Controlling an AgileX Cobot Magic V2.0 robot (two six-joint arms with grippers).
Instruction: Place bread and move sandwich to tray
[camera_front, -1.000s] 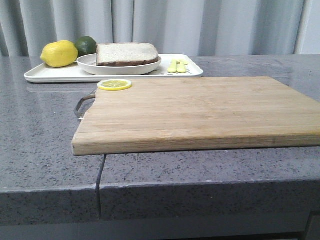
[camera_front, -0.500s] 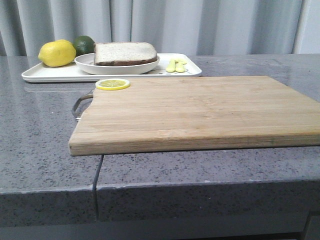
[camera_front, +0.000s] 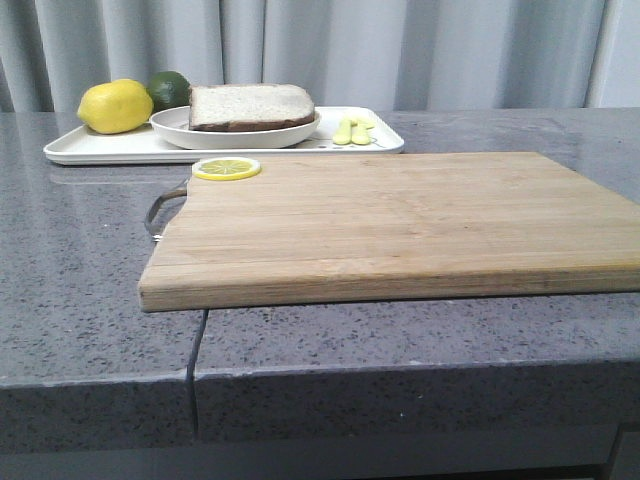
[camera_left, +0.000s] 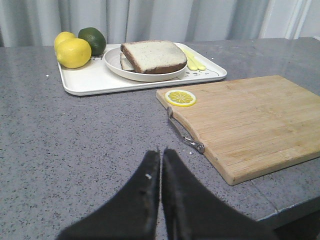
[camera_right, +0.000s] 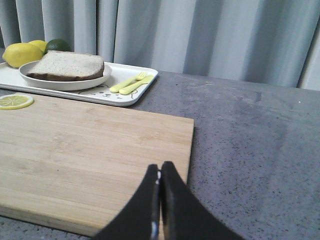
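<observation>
On the far left part of the grey tabletop (camera_front: 90, 250) lies the white tray (camera_front: 95, 148), and on it stands the round white plate (camera_front: 235, 135) with the sandwich (camera_front: 250, 106), whose top slice of bread (camera_left: 152, 55) covers what is under it, so no egg can be seen. Beside the plate on the tray are two lemons (camera_front: 116, 106), a dark green lime (camera_front: 170, 88) and a small yellow fork and spoon (camera_front: 353, 131). A thin lemon slice (camera_front: 226, 168) rests on the corner of the wooden cutting board (camera_front: 400, 220), which lies in front of the tray and carries nothing else. I judge the bread to be light and soft, easy to dent, so it is better to take it by the brown crust edges with a gentle squeeze; the plate is stiff and smooth, perhaps slippery, and its rim is the natural place to take hold of it. The left pincer (camera_left: 161, 165) is pressed together and holds nothing; it hangs low over the bare tabletop, pointing toward the metal handle (camera_left: 185, 137) of the board, well apart from the tray. The right pincer (camera_right: 160, 180) is also pressed together and empty, low over the near edge of the board. To me both parts of the task look finished.
</observation>
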